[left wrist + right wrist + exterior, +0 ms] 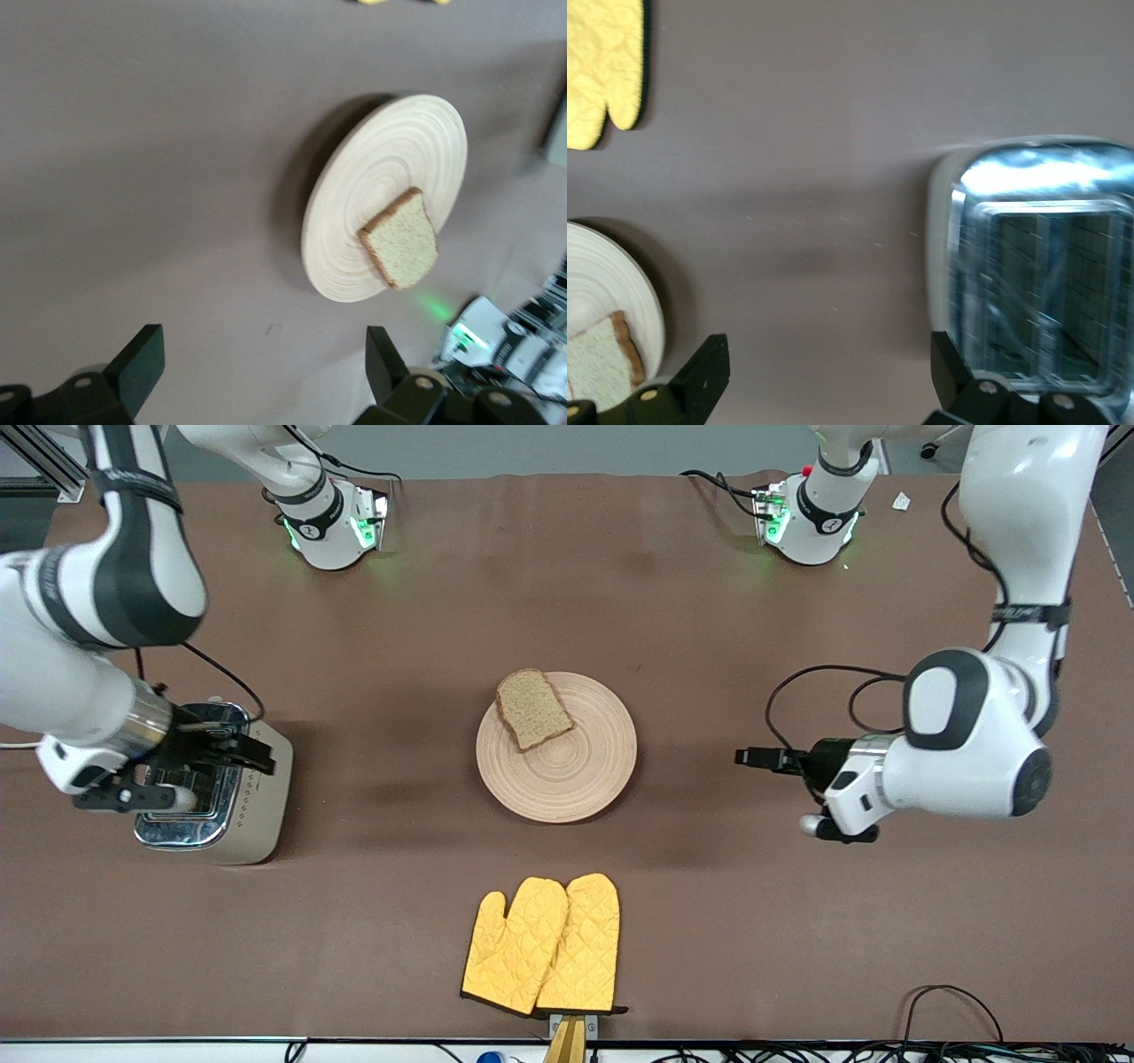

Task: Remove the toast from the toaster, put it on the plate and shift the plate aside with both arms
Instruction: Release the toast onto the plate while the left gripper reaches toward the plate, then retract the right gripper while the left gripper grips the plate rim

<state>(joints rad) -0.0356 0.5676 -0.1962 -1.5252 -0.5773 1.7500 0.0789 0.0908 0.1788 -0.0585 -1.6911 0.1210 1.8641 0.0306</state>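
toast (533, 708) lying on plate (567, 775), rounded top pointing toward the bases; left gripper (753, 758) gaping beside plate, right gripper (190, 766) gaping over toaster (257, 806).

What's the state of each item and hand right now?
Toast: flat on the plate, off-centre, overhanging the rim.
Plate: flat on the table, ungripped.
Toaster: upright, slots look empty.
Mitts: flat, side by side.
Left hand: open, empty, beside the plate.
Right hand: open, empty, over the toaster.
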